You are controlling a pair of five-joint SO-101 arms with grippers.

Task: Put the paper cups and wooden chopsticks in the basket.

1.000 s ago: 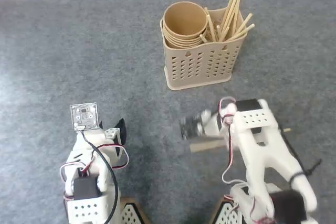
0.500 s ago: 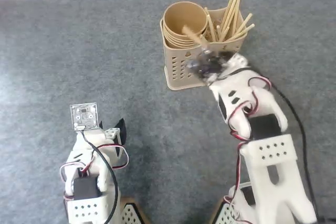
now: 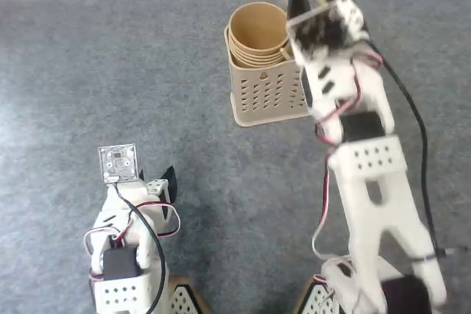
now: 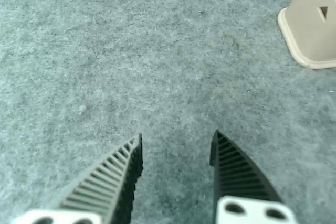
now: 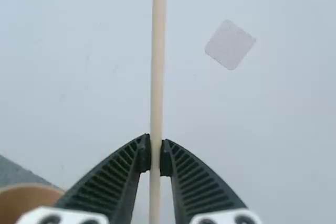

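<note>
Within the last second the right gripper (image 5: 155, 148) was raised from low over the desk (image 3: 110, 71) and carried to the far side of the basket (image 3: 268, 97), beside the stacked paper cups (image 3: 259, 31). One wooden chopstick (image 5: 157, 51) was kept pinched between its jaws, now upright. It was not yet released, so the drop into the basket was judged to be near. The left gripper (image 4: 176, 145) was left spread above the desk, unmoved.

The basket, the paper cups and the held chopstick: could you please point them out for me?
basket (image 3: 268, 93), high view, on its perforated front wall.
paper cups (image 3: 259, 29), high view, inside the top cup.
chopstick (image 5: 158, 51), right wrist view, on the shaft's upper half.
</note>
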